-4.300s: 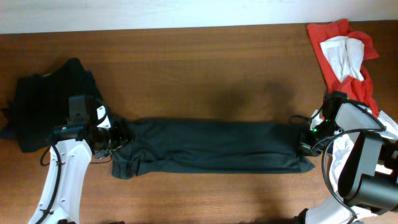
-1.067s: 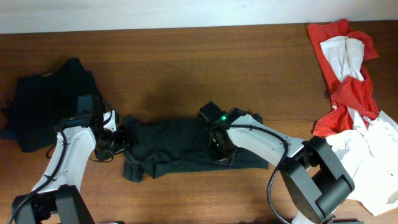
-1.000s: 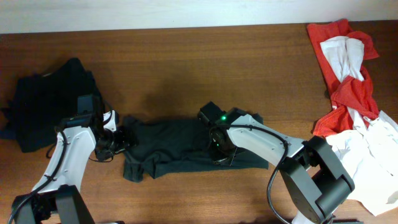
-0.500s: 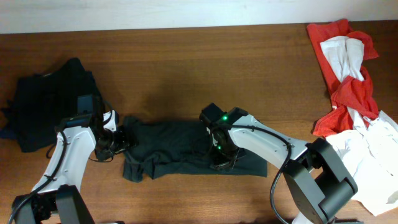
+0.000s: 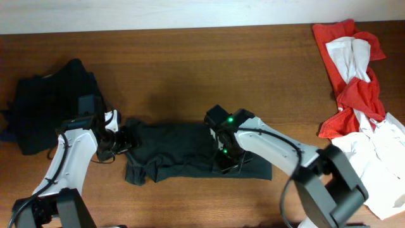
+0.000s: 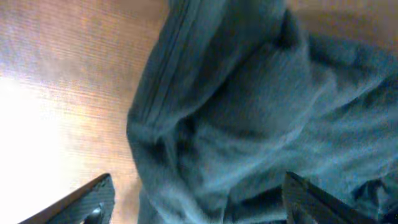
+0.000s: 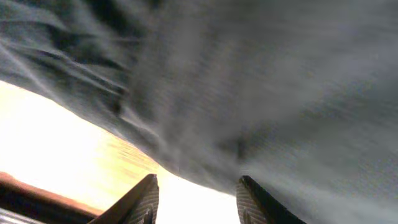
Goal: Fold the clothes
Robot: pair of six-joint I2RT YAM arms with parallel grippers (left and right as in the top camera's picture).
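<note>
A dark grey-green garment lies folded over on itself in the middle of the wooden table. My left gripper is at its left end with its jaws wide apart; in the left wrist view crumpled fabric lies between and under the fingers. My right gripper hovers over the garment's front right part. In the right wrist view its fingers are apart with nothing between them, and the fabric lies just beyond the tips.
A pile of black clothes sits at the far left behind my left arm. A red garment with white cloth on it lies at the back right. A white garment lies at the front right edge.
My right gripper carried the garment's right end leftwards over the rest, shortening it by about a third. In the last second it shifted slightly toward the front edge. My left arm barely moved.
</note>
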